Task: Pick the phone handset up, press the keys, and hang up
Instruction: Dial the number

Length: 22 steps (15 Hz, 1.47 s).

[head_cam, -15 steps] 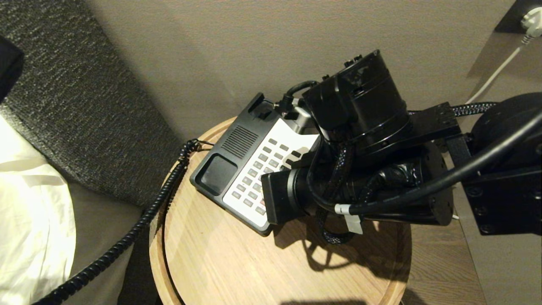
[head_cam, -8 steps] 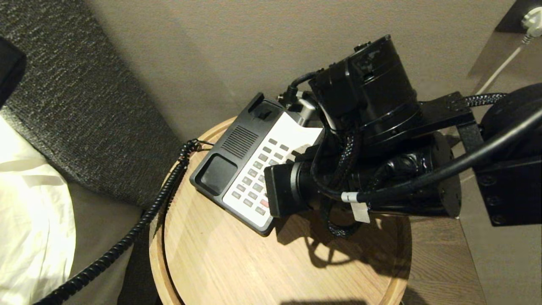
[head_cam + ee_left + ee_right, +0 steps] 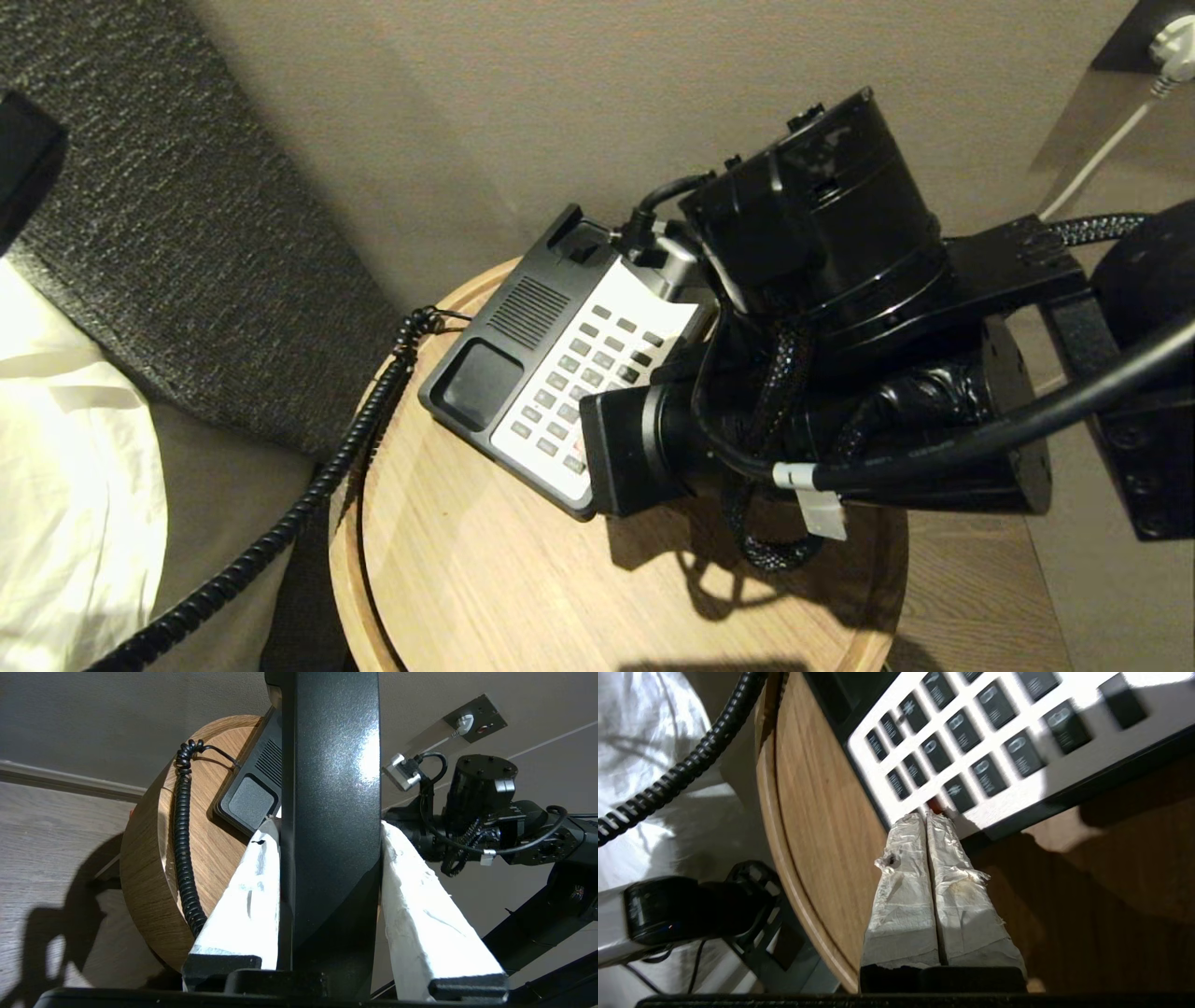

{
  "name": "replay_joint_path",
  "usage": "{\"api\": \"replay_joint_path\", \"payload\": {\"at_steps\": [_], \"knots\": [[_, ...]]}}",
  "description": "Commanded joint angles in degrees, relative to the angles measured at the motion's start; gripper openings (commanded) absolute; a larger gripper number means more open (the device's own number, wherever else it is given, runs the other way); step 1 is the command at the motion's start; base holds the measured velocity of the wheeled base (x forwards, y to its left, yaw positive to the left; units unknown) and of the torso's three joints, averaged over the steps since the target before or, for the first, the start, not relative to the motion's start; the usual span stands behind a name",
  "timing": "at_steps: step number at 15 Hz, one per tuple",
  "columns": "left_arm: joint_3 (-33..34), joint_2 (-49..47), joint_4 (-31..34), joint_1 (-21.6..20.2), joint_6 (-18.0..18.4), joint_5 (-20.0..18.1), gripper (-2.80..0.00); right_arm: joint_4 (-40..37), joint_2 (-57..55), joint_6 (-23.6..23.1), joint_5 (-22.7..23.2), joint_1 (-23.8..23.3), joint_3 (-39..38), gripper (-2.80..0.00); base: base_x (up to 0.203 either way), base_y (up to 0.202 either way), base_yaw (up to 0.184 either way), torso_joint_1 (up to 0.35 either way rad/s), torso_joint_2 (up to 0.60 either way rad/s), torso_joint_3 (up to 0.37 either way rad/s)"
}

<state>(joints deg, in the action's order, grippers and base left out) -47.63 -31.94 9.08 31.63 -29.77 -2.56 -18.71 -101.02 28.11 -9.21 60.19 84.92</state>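
Head view high above phone base [image 3: 523, 373]; wrist views closer, sharing round table [image 3: 154, 868].

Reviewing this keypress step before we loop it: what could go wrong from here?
1. The right gripper, fingers pressed together, points at the keypad's near corner by the red button; it could hit that instead of a grey key, or slip off the faceplate edge.
2. The phone base sits loose on the round table; pressing that corner may push it.
3. The left gripper holds the phone handset off the table; its coiled cord could tug the base.
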Motion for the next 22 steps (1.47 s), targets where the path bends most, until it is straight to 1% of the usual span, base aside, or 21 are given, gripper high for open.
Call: {"api": "replay_joint_path", "payload": {"at_steps": [1,5,11,16,22], "knots": [[-0.01,0.04,0.06,0.01,-0.2,0.01,-2.8,-0.25,-0.23,0.46,0.4,0.46,-0.02,-2.8,0.0,0.0,0.0,0.0,0.0,0.0],[-0.01,0.04,0.06,0.01,-0.2,0.01,-2.8,-0.43,-1.01,1.08,1.32,0.89,-0.02,-2.8,0.0,0.0,0.0,0.0,0.0,0.0],[-0.01,0.3,0.06,0.01,-0.2,0.01,-2.8,-0.35,-1.98,0.46,0.4,0.8,-0.02,-2.8,0.0,0.0,0.0,0.0,0.0,0.0],[-0.1,0.39,0.06,0.01,-0.2,0.01,-2.8,0.25,-2.56,-0.58,-1.44,0.65,0.07,-2.8,0.0,0.0,0.0,0.0,0.0,0.0],[-0.01,0.39,0.06,0.01,-0.2,0.01,-2.8,0.43,-3.16,-1.14,-1.78,0.63,-0.33,-2.8,0.0,0.0,0.0,0.0,0.0,0.0]]}}
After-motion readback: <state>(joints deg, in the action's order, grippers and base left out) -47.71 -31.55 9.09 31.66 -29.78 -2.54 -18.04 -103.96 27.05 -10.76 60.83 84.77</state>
